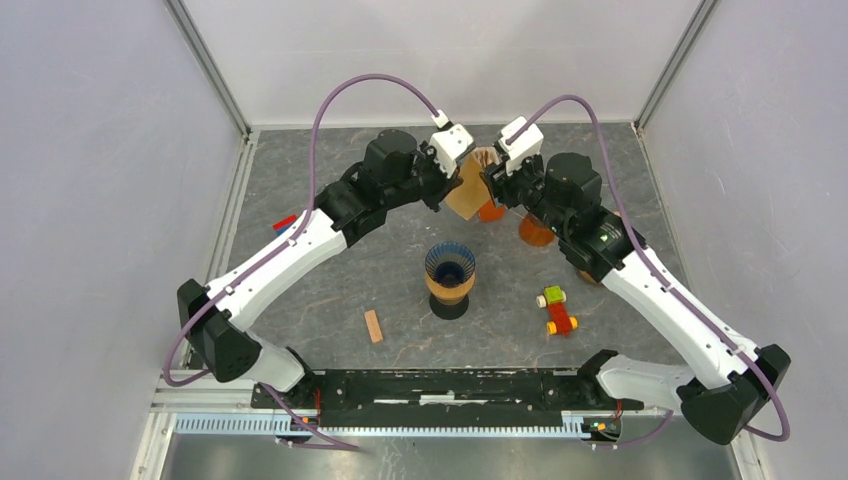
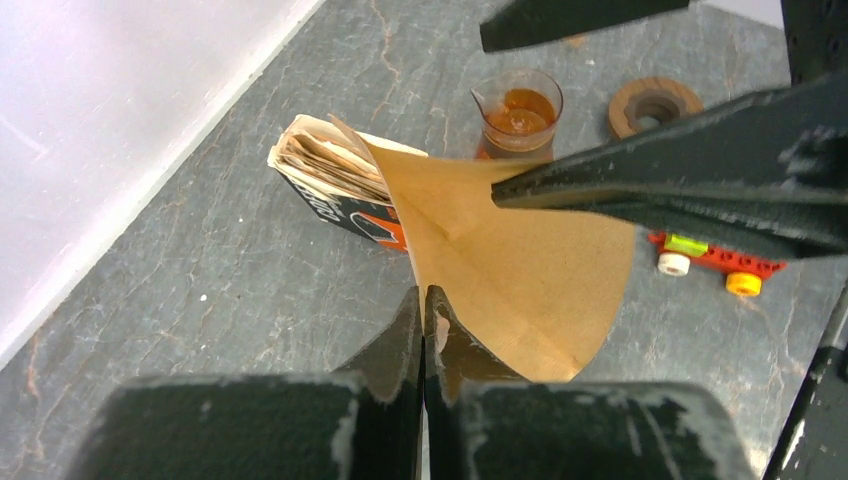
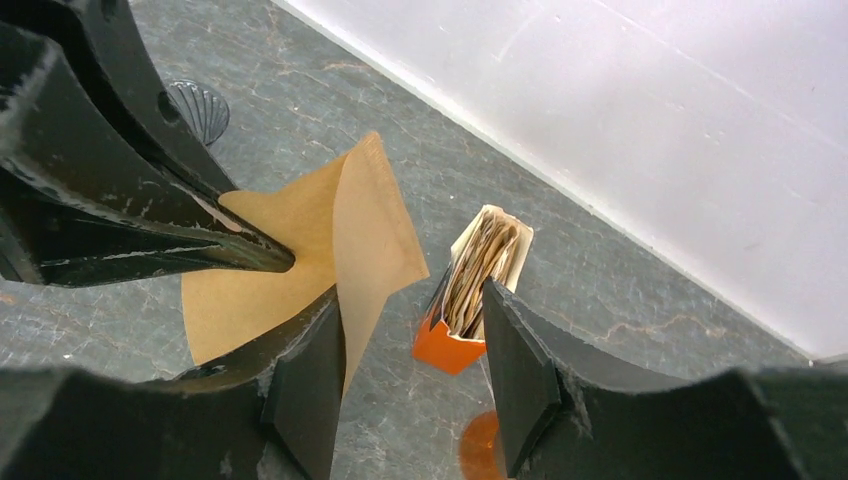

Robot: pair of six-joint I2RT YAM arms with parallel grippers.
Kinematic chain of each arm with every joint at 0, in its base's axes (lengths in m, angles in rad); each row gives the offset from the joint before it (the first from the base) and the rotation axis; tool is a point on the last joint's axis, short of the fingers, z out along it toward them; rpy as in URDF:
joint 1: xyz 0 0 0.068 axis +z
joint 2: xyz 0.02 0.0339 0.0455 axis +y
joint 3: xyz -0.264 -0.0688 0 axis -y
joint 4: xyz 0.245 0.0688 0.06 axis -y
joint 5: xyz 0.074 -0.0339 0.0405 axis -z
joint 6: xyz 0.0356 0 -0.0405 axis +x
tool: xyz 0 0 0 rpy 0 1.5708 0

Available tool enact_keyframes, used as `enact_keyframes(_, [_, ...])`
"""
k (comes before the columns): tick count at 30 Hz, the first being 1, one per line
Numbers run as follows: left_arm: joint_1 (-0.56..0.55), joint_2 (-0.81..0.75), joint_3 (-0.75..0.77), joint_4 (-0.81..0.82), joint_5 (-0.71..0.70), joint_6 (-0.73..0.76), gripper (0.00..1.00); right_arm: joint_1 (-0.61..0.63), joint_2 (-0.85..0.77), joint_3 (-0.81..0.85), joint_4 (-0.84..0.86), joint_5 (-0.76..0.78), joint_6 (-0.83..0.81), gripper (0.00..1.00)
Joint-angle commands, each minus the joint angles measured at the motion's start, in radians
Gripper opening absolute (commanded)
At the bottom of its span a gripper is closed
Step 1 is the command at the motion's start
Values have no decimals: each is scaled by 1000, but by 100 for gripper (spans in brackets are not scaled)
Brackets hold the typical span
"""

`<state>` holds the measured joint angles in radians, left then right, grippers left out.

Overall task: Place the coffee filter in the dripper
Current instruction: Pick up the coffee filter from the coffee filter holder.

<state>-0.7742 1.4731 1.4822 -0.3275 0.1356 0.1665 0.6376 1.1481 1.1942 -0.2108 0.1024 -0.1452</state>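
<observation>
Top view, filter: the coffee filter hangs in the air at the far centre between both grippers. It is well apart from the dripper, which stands nearer in.
Left wrist, claw: the left gripper is clamped shut on a straight side edge of the paper.
Right wrist, claw: the right gripper has its jaws apart, with one flap lying against a finger, unpinched. The filter box stands just beyond.
Handling: the filter is likely very light, limp and easily creased. Pinch an edge gently and spread the layers before lowering.
</observation>
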Motion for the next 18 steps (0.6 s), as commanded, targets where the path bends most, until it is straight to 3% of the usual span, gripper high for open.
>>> enact_keyframes(1, [-11,-50,6,-38,62,134,2,-14,-53,-10,23,-70,-72,57])
enact_keyframes(11, [-23,-60,29,-86,137,182,4,-38,-76,-31,-4,-260,-124,59])
enact_keyframes(18, [-28,-59,29,-95,169,193,5,-38,-74,-33,-9,-306,-134,68])
